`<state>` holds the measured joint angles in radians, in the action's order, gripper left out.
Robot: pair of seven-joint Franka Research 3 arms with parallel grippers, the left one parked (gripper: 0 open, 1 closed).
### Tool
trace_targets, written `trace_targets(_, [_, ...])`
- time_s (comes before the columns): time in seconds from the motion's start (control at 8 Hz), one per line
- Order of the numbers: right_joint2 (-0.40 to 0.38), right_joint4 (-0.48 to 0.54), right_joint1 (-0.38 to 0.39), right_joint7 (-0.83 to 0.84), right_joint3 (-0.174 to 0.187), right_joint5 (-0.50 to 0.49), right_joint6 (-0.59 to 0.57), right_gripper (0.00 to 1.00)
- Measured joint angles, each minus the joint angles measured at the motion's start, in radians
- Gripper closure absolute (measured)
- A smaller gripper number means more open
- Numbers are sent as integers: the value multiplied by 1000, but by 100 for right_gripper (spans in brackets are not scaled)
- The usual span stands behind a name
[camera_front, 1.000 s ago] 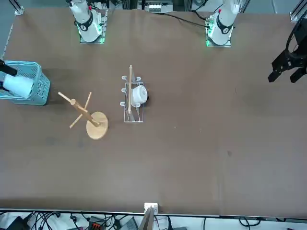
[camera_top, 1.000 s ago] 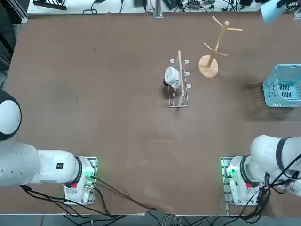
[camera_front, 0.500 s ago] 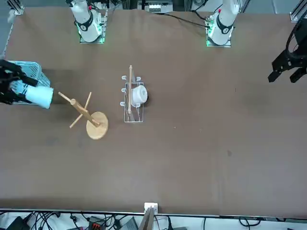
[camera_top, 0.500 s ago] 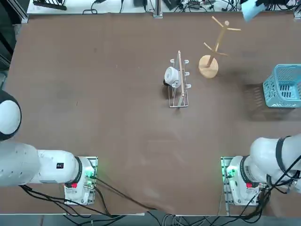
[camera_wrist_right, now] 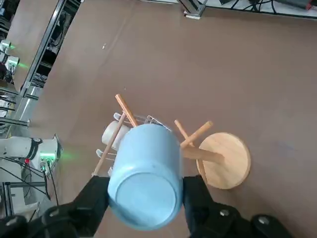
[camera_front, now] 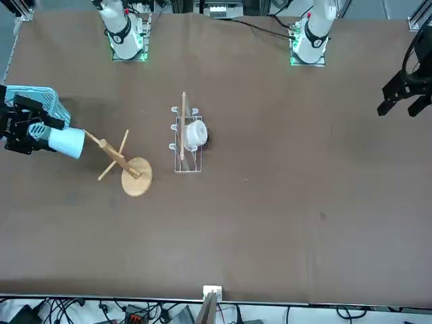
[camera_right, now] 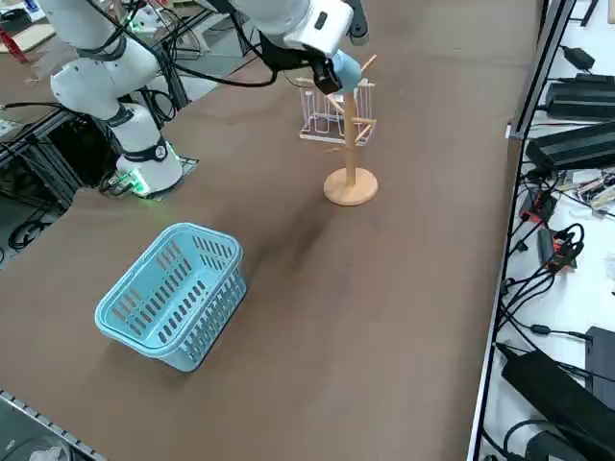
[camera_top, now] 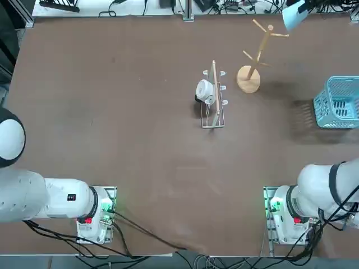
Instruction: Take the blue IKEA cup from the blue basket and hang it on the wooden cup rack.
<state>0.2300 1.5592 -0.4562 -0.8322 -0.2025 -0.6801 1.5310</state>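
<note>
holding the blue ikea cup (camera_wrist_right: 146, 173), the right gripper (camera_wrist_right: 146, 198) is clamped on it, one dark finger on each side of its pale blue body. in the wrist view the cup lies directly between the two fingers and sticks out past them, toward the wooden cup rack (camera_wrist_right: 225, 161). in the front view the cup is tilted well over on its side, above the table (camera_front: 270, 202), with one end close to the tip of an upper peg (camera_front: 90, 137); whether cup and peg touch, i cannot tell. the cup's handle cannot be made out.

the wooden cup rack stands on its round base, its pole upright and its pegs angled outward. the blue basket (camera_right: 213, 322) sits on the table, well apart from the rack. on the rack's other side is a wire rack (camera_top: 213, 120) with a wooden bar, carrying a white cup (camera_top: 205, 91) with dark trim.
</note>
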Motion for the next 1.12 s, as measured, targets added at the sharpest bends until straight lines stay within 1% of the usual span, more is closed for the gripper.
trace_targets(0.38, [0, 27, 0, -7, 3, 1, 9, 16])
trace_targets(0.75, [-11, 29, -2, -14, 11, 10, 9, 16])
trace_targets(1.12, [-53, 33, -16, -14, 17, 36, -23, 16])
